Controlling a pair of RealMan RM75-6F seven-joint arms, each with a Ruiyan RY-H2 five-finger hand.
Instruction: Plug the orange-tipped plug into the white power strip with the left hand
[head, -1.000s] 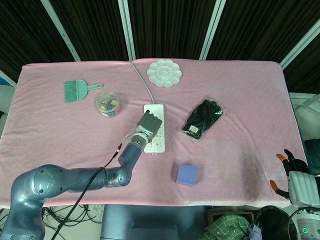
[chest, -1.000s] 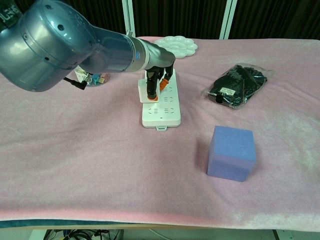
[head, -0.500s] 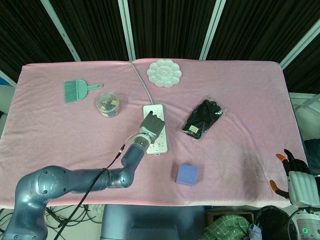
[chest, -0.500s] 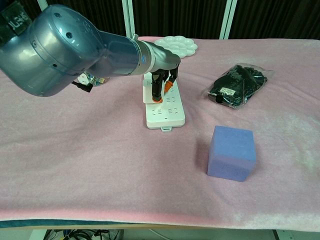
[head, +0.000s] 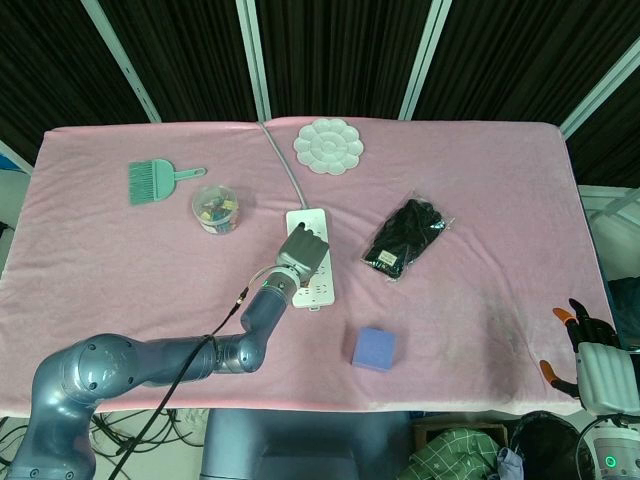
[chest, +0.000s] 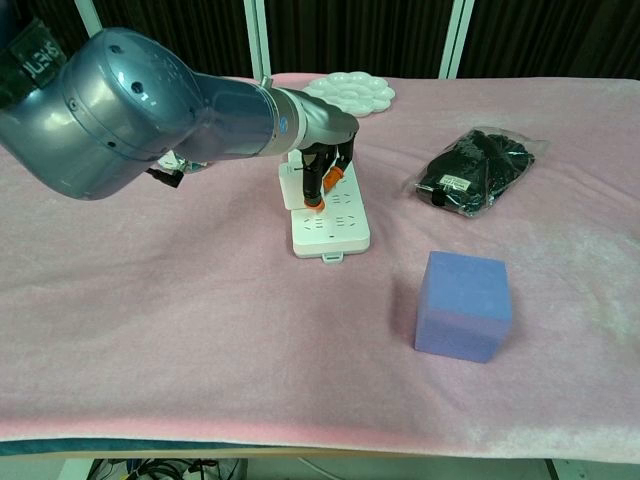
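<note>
The white power strip (head: 314, 291) (chest: 332, 226) lies lengthwise in the middle of the pink table. My left hand (head: 302, 250) (chest: 322, 150) hangs over its middle and covers the far sockets. It grips the orange-tipped plug (chest: 314, 197) upright, fingers curled around it. My orange fingertip is at the strip's top face; whether the plug sits in a socket is hidden by the fingers. My right hand (head: 588, 352) rests off the table at the lower right of the head view, holding nothing with its fingers apart.
The strip's grey cable (head: 283, 165) runs to the table's far edge. A purple-blue cube (head: 373, 349) (chest: 464, 305) sits near and right of the strip. A black bagged item (head: 405, 238), white palette (head: 328, 146), clear tub (head: 217, 209) and green brush (head: 150, 182) lie around.
My left hand has brought the plug down onto the strip. The strip shifted slightly to the right in the chest view and has lain still for the last half second.
</note>
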